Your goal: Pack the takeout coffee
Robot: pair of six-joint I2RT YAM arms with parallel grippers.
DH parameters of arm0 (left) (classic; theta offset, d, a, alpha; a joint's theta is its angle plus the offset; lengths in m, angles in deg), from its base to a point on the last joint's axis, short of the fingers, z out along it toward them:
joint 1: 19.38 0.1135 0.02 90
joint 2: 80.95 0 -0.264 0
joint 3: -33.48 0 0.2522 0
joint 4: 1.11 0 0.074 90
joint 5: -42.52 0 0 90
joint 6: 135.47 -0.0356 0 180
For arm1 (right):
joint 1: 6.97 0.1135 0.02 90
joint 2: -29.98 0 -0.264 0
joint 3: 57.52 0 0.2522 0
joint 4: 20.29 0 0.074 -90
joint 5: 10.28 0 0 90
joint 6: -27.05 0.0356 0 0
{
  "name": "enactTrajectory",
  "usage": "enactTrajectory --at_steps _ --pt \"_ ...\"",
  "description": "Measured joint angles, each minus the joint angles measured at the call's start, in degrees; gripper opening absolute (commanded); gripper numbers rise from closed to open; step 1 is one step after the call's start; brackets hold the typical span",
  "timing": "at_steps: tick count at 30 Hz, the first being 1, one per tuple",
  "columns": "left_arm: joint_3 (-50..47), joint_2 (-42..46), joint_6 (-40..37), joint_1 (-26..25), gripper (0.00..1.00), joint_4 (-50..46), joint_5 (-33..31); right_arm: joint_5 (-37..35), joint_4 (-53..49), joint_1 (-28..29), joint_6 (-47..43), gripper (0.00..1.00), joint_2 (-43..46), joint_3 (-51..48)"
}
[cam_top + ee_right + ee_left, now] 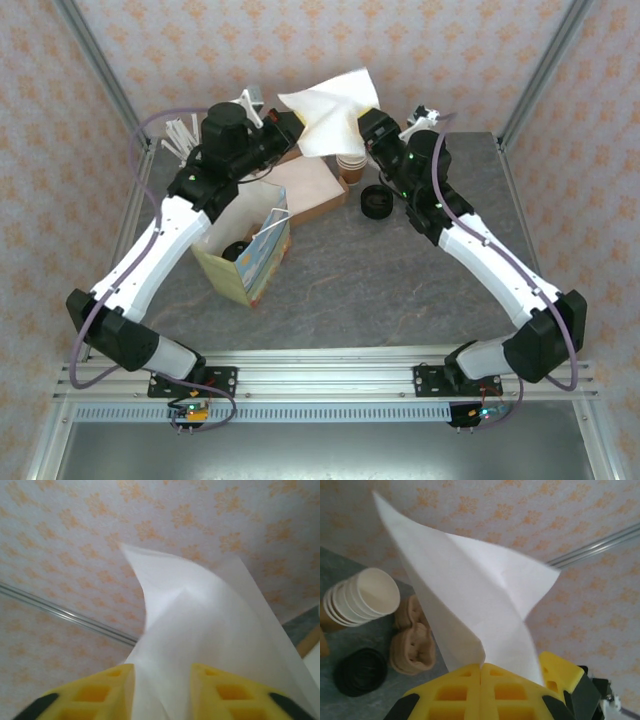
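A white paper napkin [330, 110] hangs in the air at the back of the table, between my two grippers. My left gripper [481, 666] is shut on the napkin's [480, 595] lower corner, and it is at the napkin's left [293, 128] from above. At the napkin's right is my right gripper [368, 122]. Its jaws [162, 672] stand apart with the napkin [200, 630] lying loosely between them. A round black lid [237, 250] shows inside the open paper bag [262, 262]. It may be the takeout coffee, but its cup is hidden.
A stack of lidless cream cups [365, 597] stands behind a pile of loose black lids [360, 672], beside a brown pulp cup carrier. A brown cardboard piece [305, 185] lies behind the bag. White straws [180, 140] sit at the back left. Grey table [400, 270] stretches in front.
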Motion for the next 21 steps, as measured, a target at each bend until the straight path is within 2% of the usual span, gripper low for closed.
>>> enactTrajectory --at_steps 3,6,13,21 --pt "5.7 1.6 -9.6 0.0 0.00 -8.9 -1.1 0.0 -5.2 -0.1 -6.9 0.56 2.7 0.1" --pt "12.2 3.4 -19.6 0.0 0.00 -17.9 -1.7 1.0 -10.6 -0.1 -14.6 0.61 5.7 0.7" --pt "22.7 9.0 -36.1 0.1 0.00 -35.6 -3.4 3.0 -20.1 -0.1 -28.1 0.64 8.5 1.3" --pt "30.5 13.0 -49.2 0.1 0.00 -51.9 -9.0 4.9 -23.6 -0.1 -32.6 0.65 7.1 0.9"
